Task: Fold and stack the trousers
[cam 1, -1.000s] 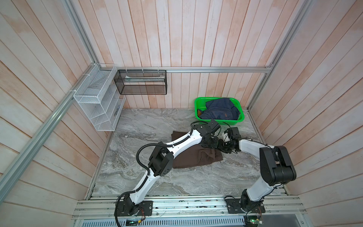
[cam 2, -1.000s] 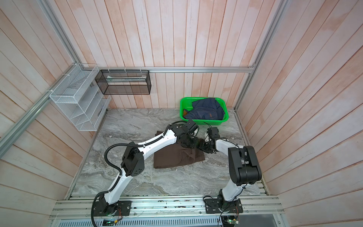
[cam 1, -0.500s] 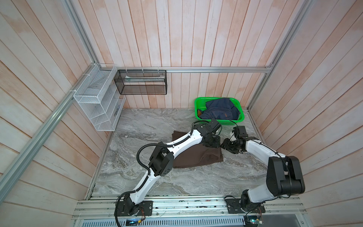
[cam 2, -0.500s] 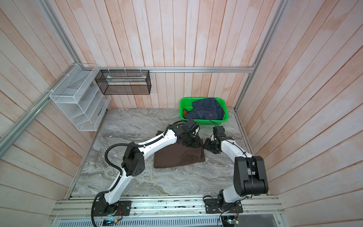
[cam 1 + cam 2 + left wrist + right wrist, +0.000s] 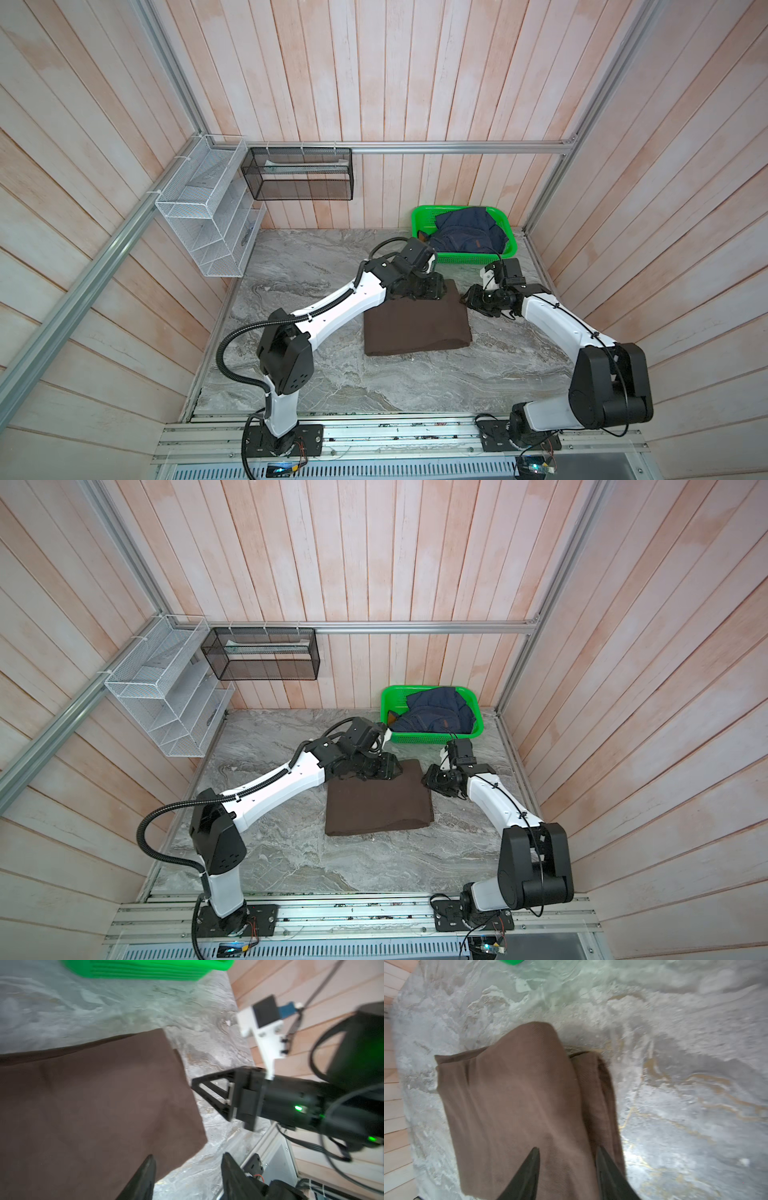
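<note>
So, left gripper (image 5: 187, 1169) first: jaws spread apart with nothing between them, just the cloth's edge and a bit of table showing through the gap. Right gripper (image 5: 569, 1167), same deal: jaws parted, not pinching anything, fabric lying flat beyond them.

Going outward, the dark chocolate-brown soft-fabric trousers (image 5: 415, 328) sit folded into a thick rectangle around the middle of the grey marble-look tabletop (image 5: 332, 374). In both top views the left one hangs right over the far edge of that bundle. The right one sits just off its far right corner, tips aimed in at it. So I'd call left the nearer arm, basically on top of it, with right beside it rather than over it.

The bundle looks a little longer across the table than front to back, so from the right jaws it stretches mostly off to the left. My guess is any regrab goes in along that far edge.

Beyond both grippers, by the back wall, there's a bright green plastic basket (image 5: 509, 245) with a navy-blue garment (image 5: 465, 232) in it.
</note>
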